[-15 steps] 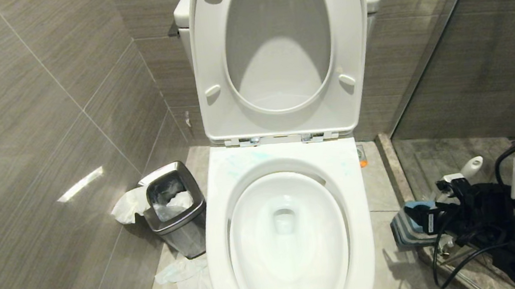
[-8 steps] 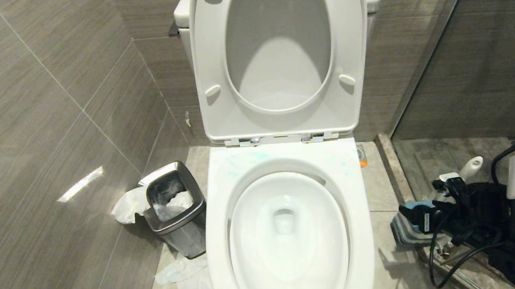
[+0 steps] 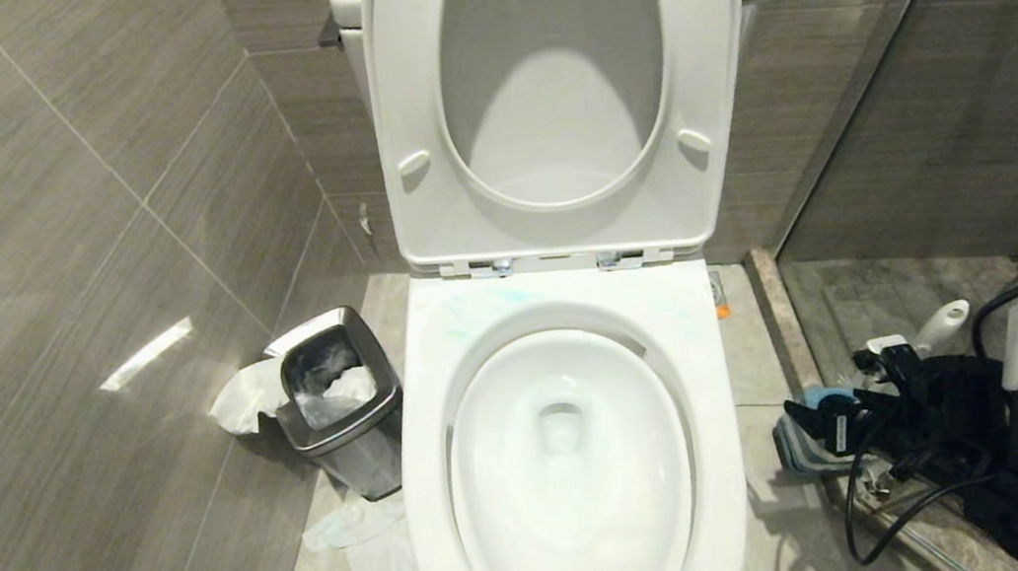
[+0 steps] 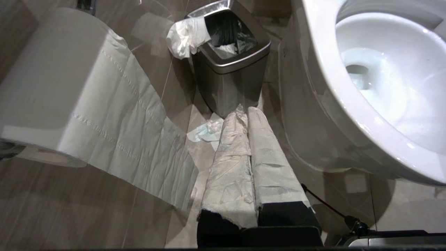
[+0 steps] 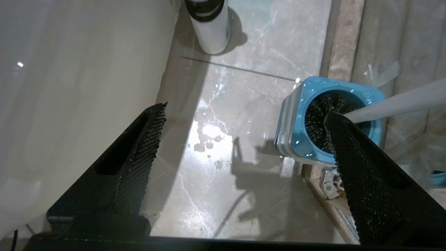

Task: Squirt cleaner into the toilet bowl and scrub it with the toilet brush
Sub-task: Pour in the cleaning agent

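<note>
With the right gripper point(image 5: 244, 139) spread wide and holding nothing, it sits low over the wet floor tile point(image 5: 223, 167) just beside the toilet bowl point(image 3: 571, 476). One jaw lies near the bowl's outer wall, the other overlaps the blue holder point(image 5: 296, 125). Toilet brush point(image 5: 393, 103) is standing in that holder, black bristles down, white handle leaning out; gripper is not on it. In the head view the handle tip point(image 3: 943, 322) shows past the right arm's black hardware. A white bottle with a dark band point(image 5: 209, 24) stands farther back by the bowl base.

Left gripper point(image 4: 248, 132) is clenched, fingers wrapped in white paper, low beside the bowl. Toilet paper roll point(image 4: 52, 90) close by, steel bin point(image 4: 230, 69) with tissue beyond. Seat and lid point(image 3: 556, 90) are up.
</note>
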